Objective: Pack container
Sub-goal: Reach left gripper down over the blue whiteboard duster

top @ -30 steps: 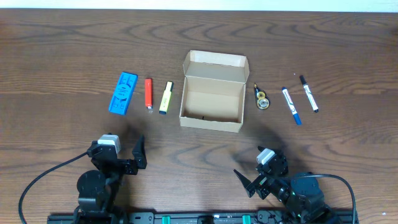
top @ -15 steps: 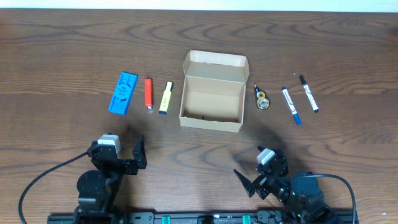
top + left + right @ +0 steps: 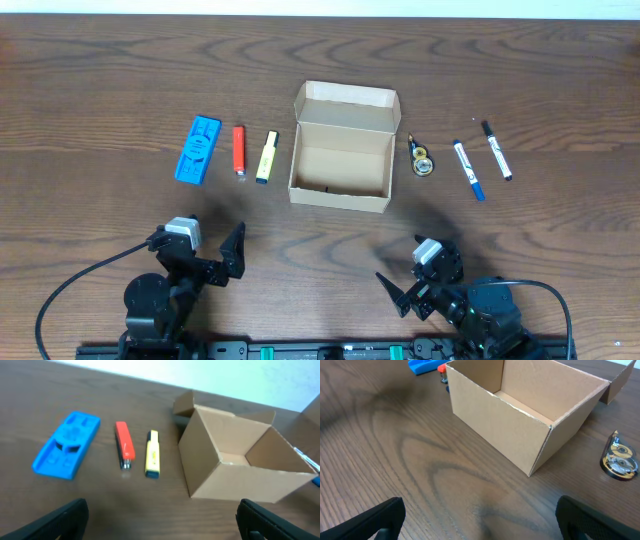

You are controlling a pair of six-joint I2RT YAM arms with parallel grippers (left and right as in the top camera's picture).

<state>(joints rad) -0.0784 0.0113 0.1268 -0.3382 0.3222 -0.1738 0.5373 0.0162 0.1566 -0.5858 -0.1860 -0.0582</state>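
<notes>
Tan cardboard forms the container (image 3: 340,160), which stands open at the centre of the overhead view on the dark wooden surface (image 3: 100,80), its flap lid raised along the edge nearest the top of the frame.

To its left in the picture lie three things in a row, apart from one another: a blue plastic block (image 3: 197,150), a red stapler (image 3: 239,150) and a yellow highlighter (image 3: 267,157), the highlighter just beside the container wall. To its right lie a small tape roller (image 3: 422,160), a blue-capped marker (image 3: 468,170) and a black-capped marker (image 3: 496,150).

The left tool (image 3: 162,522) sits low in the lower left of the overhead view. Its fingers are spread wide, at the two bottom corners of its wrist view, holding and touching nothing.

The right tool (image 3: 480,520), in the lower right of the overhead view, is likewise spread wide, with bare wood between its fingers. The container's near corner is ahead of it, well apart.
</notes>
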